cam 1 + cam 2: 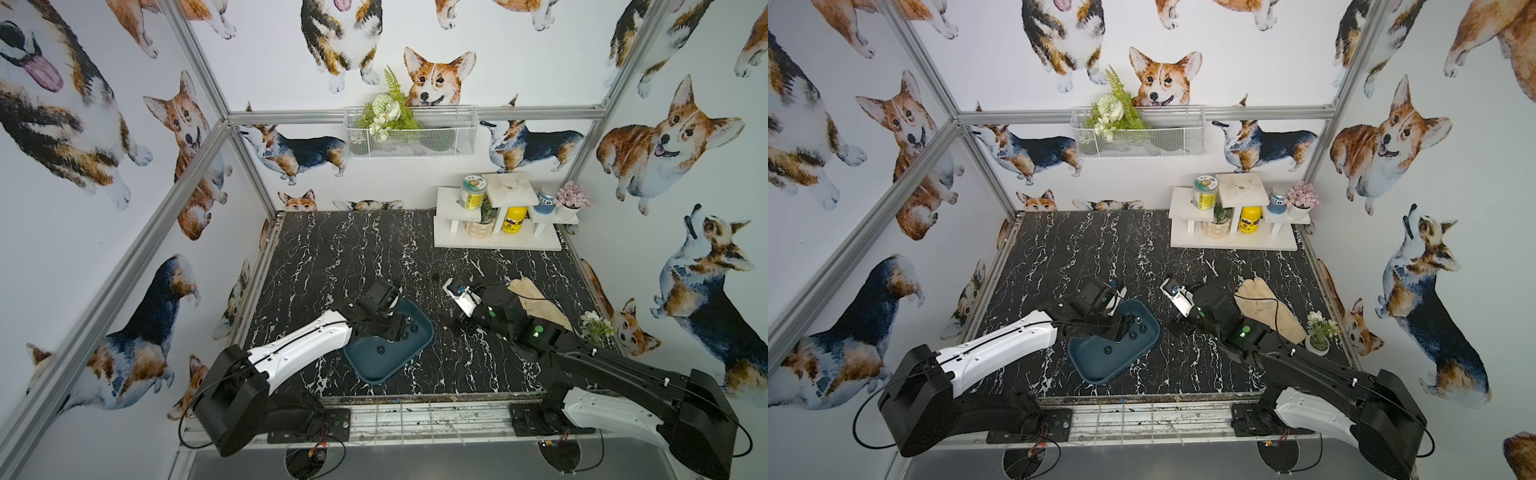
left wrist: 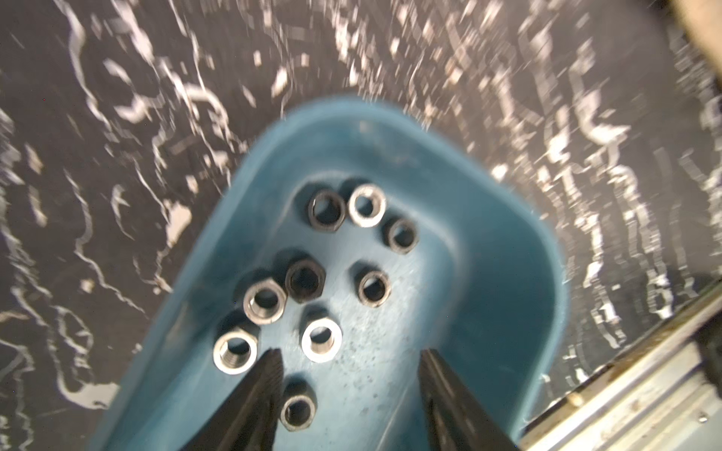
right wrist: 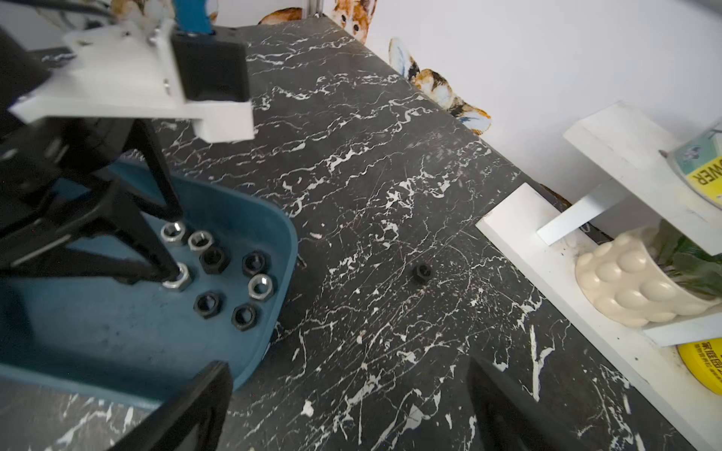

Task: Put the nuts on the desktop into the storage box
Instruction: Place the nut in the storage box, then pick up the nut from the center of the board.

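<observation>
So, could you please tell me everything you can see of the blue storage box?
The storage box is a shallow, dark teal-blue tub that looks like plastic, with rounded corners and a raised rim. It sits flat on the black marble-look desktop, near its front, askew to the edge. Its scuffed floor holds nine small hex nuts, four silver and five black, all lying flat. The left gripper hangs over it with its jaws apart and nothing between them; whether the fingertips touch the floor cannot be told.

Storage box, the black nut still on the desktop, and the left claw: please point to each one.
storage box (image 3: 117, 343), right wrist view, bare floor.
black nut (image 3: 422, 271), right wrist view, its top face.
left claw (image 2: 349, 361), left wrist view, midway between the tips.
</observation>
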You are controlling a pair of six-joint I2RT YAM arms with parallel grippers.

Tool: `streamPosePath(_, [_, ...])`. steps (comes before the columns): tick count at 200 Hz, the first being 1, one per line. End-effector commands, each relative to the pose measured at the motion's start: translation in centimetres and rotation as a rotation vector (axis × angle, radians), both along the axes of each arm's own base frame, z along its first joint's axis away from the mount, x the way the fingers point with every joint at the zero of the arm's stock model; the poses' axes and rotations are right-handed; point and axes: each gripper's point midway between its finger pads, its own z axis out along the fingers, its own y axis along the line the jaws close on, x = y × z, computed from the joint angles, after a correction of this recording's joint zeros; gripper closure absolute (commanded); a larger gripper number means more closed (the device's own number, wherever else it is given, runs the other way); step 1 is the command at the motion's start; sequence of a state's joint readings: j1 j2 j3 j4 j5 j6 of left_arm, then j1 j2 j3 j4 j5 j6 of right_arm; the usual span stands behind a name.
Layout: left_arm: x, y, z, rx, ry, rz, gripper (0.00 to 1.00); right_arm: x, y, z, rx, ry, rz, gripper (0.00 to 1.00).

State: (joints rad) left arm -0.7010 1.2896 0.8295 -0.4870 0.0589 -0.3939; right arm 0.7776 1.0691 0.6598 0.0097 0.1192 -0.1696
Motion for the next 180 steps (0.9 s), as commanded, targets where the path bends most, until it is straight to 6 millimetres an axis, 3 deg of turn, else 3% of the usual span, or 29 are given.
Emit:
streamPosePath(1, [1.0,-0.2,2.6,-0.031,-0.097,-0.011,0.32,2.4,-1.5,-1.1,-0.039,0.041,-0.174,0.00])
streamPosePath(12, [1.3,-0.2,4.0,-0.054,-0.143,-0.002,0.25,3.7,-2.6,-1.6,-0.040,0.058,-0.280,0.00])
streamPosePath(30, [1.7,0.1,5.7,-0.096,-0.210,0.019,0.00,5.8,-3.9,-2.5,0.025,0.157,-0.416,0.00])
streamPosePath(58, [1.9,0.8,6.6,-0.140,-0.239,0.056,0.00,8.1,-4.5,-4.8,0.149,0.380,-0.553,0.00])
streamPosePath(82, [1.7,0.9,6.4,-0.164,-0.232,0.059,0.00,9.1,-2.8,-6.9,0.167,0.482,-0.563,0.01])
streamPosePath(127, [1.6,1.5,6.3,-0.183,-0.230,0.070,0.00,10.7,-2.2,-11.7,0.118,0.664,-0.749,0.17])
streamPosePath(151, [1.3,1.9,6.2,-0.187,-0.232,0.074,0.00,11.5,-1.3,-12.7,0.145,0.702,-0.779,0.25])
streamPosePath(180, [1.4,2.2,6.6,-0.192,-0.245,0.078,0.00,13.0,-2.1,-13.5,0.120,0.675,-0.883,0.30])
